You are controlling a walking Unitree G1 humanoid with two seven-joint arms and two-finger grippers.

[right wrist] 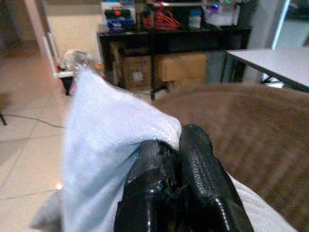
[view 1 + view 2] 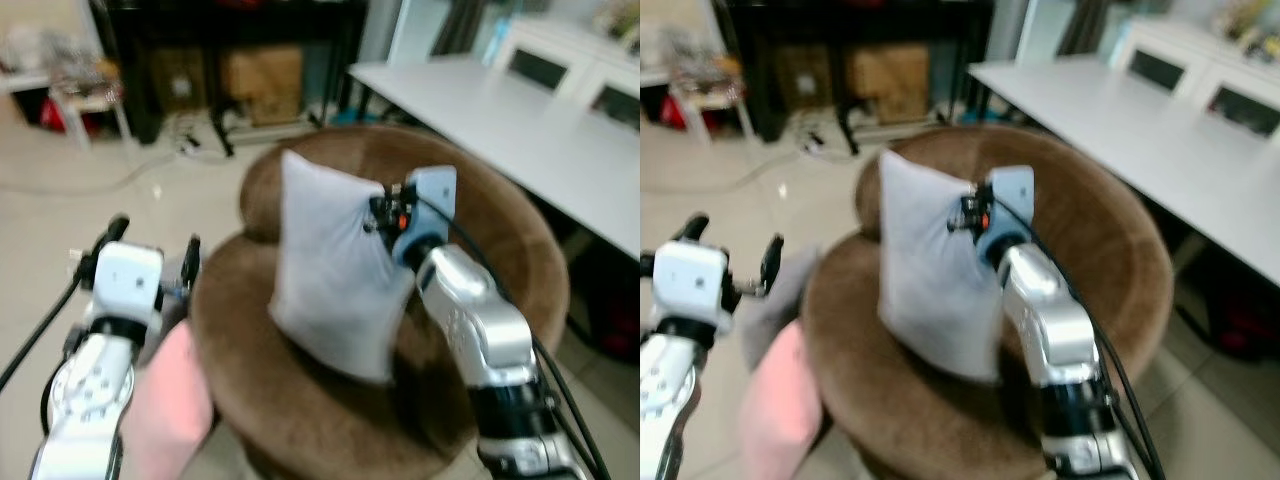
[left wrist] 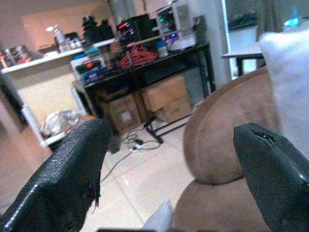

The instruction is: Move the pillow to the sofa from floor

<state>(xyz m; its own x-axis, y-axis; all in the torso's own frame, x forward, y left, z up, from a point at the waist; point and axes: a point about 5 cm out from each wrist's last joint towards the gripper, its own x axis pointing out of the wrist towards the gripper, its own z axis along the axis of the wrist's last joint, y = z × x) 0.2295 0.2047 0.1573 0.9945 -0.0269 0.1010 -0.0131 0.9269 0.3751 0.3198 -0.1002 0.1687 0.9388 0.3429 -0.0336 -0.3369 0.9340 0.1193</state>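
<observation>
1. Leftmost, we see the left gripper point(image 2: 155, 250) beside the sofa's edge, its fingers point(image 3: 67, 179) spread wide and holding nothing.
2. Just below it, something pink point(image 2: 170, 400) lies against the sofa's side.
3. Next, the light grey pillow point(image 2: 330, 270) stands upright over the round brown sofa point(image 2: 500, 260) seat.
4. Finally, the right gripper point(image 1: 176, 162) pinches the pillow's upper corner, its fingers pressed together on the fabric.
5. Further right stands a white table point(image 2: 520, 130).

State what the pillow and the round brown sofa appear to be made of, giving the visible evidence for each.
Pillow: soft woven fabric, pale grey, matte; it creases and bunches where the right end effector pinches it.
Sofa: looks like plush velvet or suede-type upholstery, brown, with a faint ribbed texture in the right wrist view; the exact fabric is uncertain.
</observation>
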